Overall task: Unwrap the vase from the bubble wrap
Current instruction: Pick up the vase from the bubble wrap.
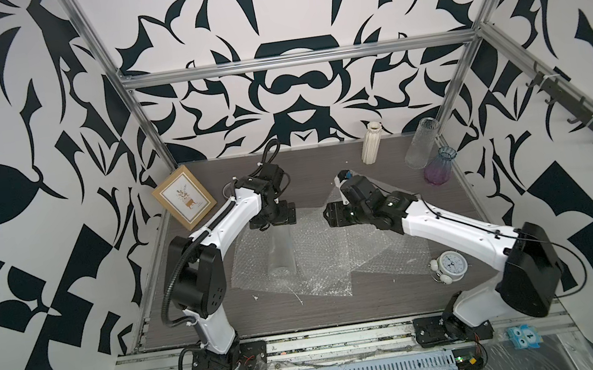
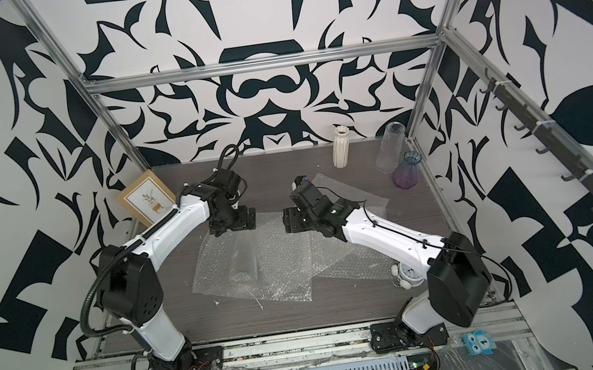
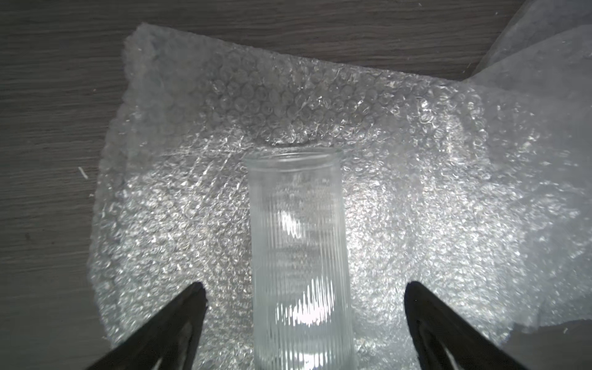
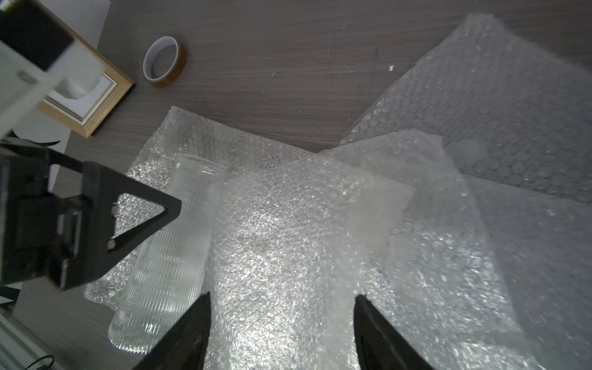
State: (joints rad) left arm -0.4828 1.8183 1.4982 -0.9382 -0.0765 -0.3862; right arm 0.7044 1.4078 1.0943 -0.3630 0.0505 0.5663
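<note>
**Spotter:** Start at your left. The picture frame leans at the wall, well apart from the work. Your left gripper hangs over the vase, jaws spread wide to either side of it and gripping nothing.

**Second:** And the vase itself?

**Spotter:** It lies bare on its side on the bubble wrap, which is spread flat beneath it. Another sheet's edge lies against its right flank. I'd judge the unwrapping all but done. Your next move is probably to close on the ribbed glass and lift it clear. It looks slick, so grip squarely.

**Second:** What about the right side?

**Spotter:** Your right gripper hovers above the loose sheets, jaws apart and empty. Farther right, an alarm clock sits at the wrap's edge beneath that arm. A white vase, a tall clear vase and a purple vase stand in the back corner. Nothing blocks the lift, though the neighbouring sheet may drag along.
</note>
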